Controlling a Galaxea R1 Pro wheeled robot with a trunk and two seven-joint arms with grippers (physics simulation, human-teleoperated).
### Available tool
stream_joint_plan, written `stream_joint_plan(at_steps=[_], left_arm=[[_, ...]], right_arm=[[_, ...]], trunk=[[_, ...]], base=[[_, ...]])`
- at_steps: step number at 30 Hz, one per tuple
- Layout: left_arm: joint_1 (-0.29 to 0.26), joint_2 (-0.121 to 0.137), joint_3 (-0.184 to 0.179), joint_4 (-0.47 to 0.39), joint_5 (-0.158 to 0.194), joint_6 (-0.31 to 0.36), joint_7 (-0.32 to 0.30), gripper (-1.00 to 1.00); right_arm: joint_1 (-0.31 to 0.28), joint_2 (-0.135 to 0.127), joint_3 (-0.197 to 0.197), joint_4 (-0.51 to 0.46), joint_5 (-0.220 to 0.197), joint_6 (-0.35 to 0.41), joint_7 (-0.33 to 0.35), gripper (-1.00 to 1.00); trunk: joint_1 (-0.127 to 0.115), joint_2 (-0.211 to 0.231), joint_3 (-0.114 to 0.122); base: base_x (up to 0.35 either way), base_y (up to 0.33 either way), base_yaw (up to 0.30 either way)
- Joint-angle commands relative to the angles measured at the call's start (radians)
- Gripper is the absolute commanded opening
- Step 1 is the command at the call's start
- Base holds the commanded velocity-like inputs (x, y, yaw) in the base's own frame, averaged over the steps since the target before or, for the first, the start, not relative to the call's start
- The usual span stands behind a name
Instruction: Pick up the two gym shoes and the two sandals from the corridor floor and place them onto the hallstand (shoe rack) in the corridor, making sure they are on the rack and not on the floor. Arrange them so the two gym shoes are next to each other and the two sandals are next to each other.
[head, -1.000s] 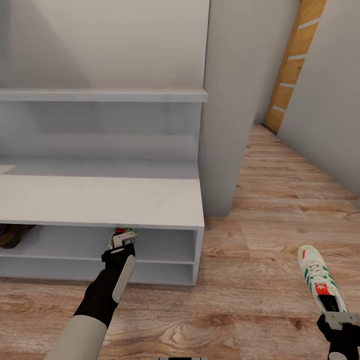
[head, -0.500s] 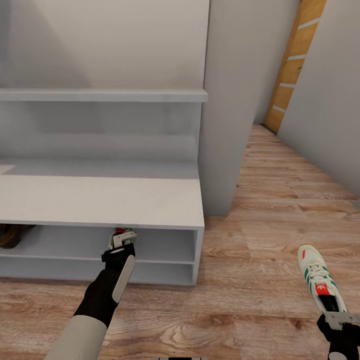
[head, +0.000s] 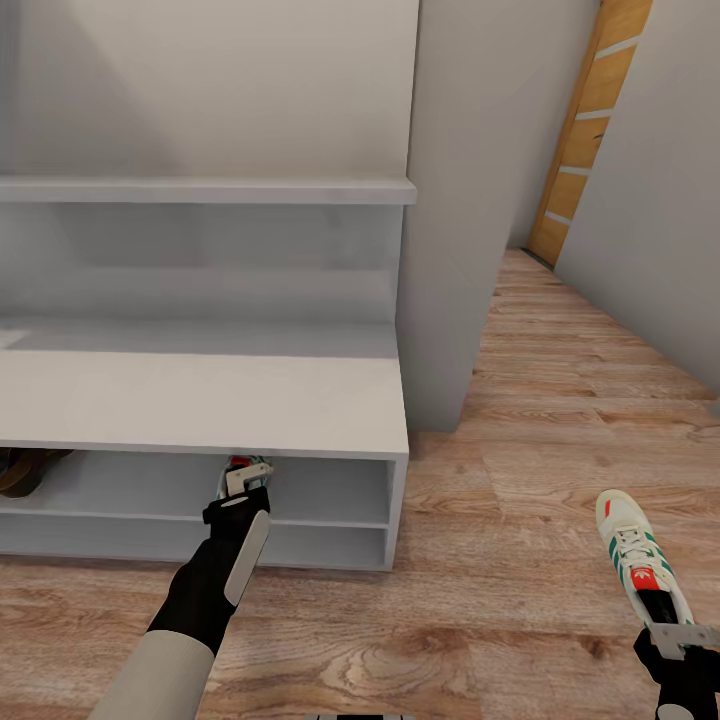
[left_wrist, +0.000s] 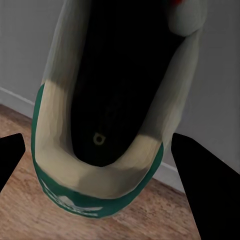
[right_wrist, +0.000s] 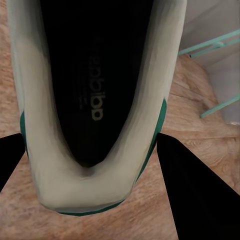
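Nothing has shifted since the earlier head views: both arms and both shoes sit as they did.

The left gripper (head: 238, 484) reaches into the upper open tier of the low white hallstand with its flat top and tall back panel (head: 300, 405), closed on the heel of a cream-white lace-up gym shoe with green trim and a red tongue label (head: 246, 468); in the left wrist view the dark fingers (left_wrist: 205, 187) flank that shoe's heel collar (left_wrist: 95, 185), toe pointing away toward the grey back wall. Whether the sole rests on the shelf cannot be told.

The right gripper (head: 682, 640) grips the heel of the second cream-white and green gym shoe (head: 636, 560), well to the right of the hallstand and over the light brown wood-plank corridor floor (head: 520, 500); its fingers (right_wrist: 192, 195) press either side of the heel (right_wrist: 80, 195).

At the hallstand's far left, on the same tier, part of a brown leather sandal (head: 25, 468) shows.

These sneakers look light, with soft uppers but a stiffer padded heel collar, so the heel is likely the surest hold; gripped there, the toe may droop or swing.
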Motion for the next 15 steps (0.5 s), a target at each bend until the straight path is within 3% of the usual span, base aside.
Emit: stream_joint_plan(at_steps=[1, 15], left_arm=[[0.0, 0.0, 0.0, 0.0, 0.0, 0.0, 0.0, -1.0], [0.0, 0.0, 0.002, 0.004, -0.002, 0.0, 0.0, -1.0]], right_arm=[[0.0, 0.0, 0.0, 0.0, -0.001, -0.001, -0.001, -1.0], [0.0, 0.0, 0.001, 0.0, -0.001, -0.001, -0.001, -1.0]], trunk=[[0.0, 0.0, 0.0], [0.0, 0.0, 0.0]], base=[[0.0, 0.0, 0.0], [0.0, 0.0, 0.0]])
